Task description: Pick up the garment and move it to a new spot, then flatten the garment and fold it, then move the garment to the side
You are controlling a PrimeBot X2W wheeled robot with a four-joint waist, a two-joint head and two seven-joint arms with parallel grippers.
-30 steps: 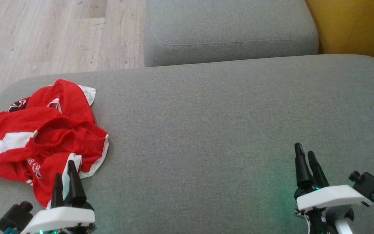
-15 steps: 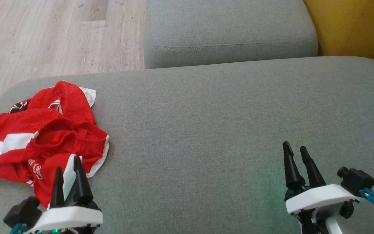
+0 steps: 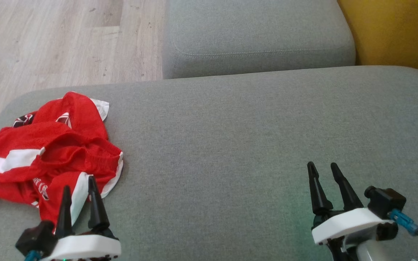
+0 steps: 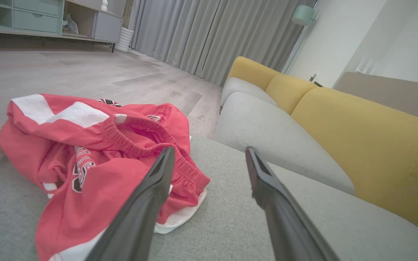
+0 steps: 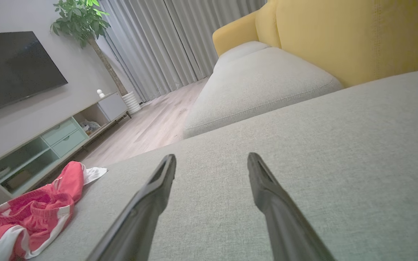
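Garment, one, crumpled; two tools, left tool and right tool, spread-fingered.

The garment is thin red mesh cloth with matt white bands; the seat cushion is coarse, matt grey woven fabric. The floor looks like pale, dull-grained wood, the fingers of the left gripper like smooth dark plastic

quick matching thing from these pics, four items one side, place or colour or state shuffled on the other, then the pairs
1 garment
2 left gripper
3 right gripper
4 sofa backrest

a yellow
b open, above bare grey cushion
c crumpled, red and white
d open, beside the garment's near edge

Pairs: 1-c, 2-d, 3-b, 4-a
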